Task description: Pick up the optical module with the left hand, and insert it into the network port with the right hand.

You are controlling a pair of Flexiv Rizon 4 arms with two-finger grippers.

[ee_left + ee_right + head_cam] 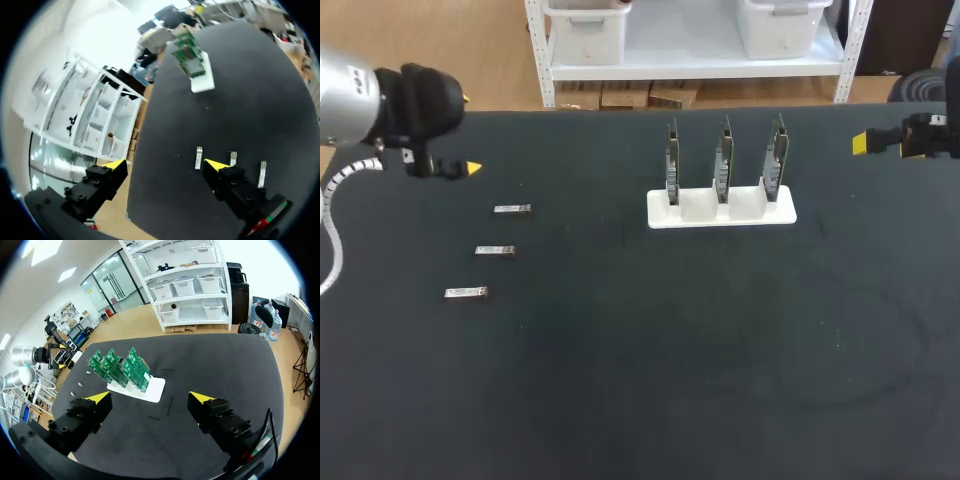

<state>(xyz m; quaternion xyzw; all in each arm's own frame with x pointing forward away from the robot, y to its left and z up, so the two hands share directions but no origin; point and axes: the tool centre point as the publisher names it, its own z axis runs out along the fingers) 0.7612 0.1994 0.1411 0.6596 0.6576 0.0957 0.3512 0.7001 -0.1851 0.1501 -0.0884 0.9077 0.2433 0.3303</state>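
Note:
Three small metal optical modules lie in a slanted row on the black table's left side: far one (pixel 512 209), middle one (pixel 494 250), near one (pixel 465 293). The left wrist view shows them (pixel 198 157) just ahead of my left gripper (pixel 165 165), which is open and empty above the table's far left edge. A white stand (pixel 720 212) holds three upright green circuit boards (pixel 724 160) with network ports. My right gripper (pixel 150 397) hangs open and empty at the far right, with the boards (pixel 120 367) ahead of it. My left arm (pixel 30 356) shows beyond them.
The black table (pixel 640 380) spreads wide in front of the stand and the modules. The stand (pixel 201 80) with the boards appears far ahead of my left gripper. The right gripper's yellow tip (pixel 861 143) is at the table's far right edge.

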